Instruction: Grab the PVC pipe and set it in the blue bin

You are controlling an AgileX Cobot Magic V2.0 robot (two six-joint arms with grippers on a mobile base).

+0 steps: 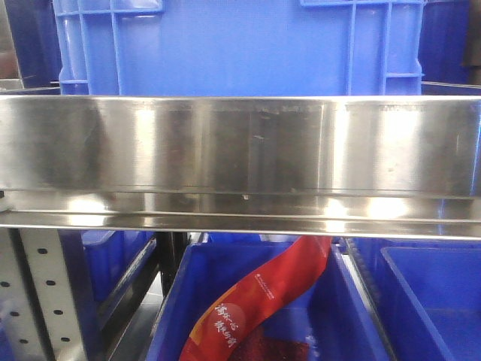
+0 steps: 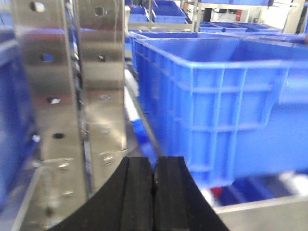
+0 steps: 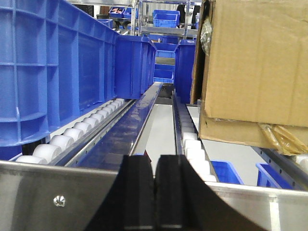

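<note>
Left gripper (image 2: pixel 154 187): two ribbed black jaws pressed together, empty. Right gripper (image 3: pixel 154 192): likewise. Several ribbed blue bins; one cardboard box (image 3: pixel 255 62).

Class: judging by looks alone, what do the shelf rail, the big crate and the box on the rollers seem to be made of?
Shelf rail: likely stainless steel, brushed, with streaky reflections.
Blue crate: moulded plastic, ribbed, slightly glossy.
Box: brown corrugated cardboard, matte, with creased edges.
</note>
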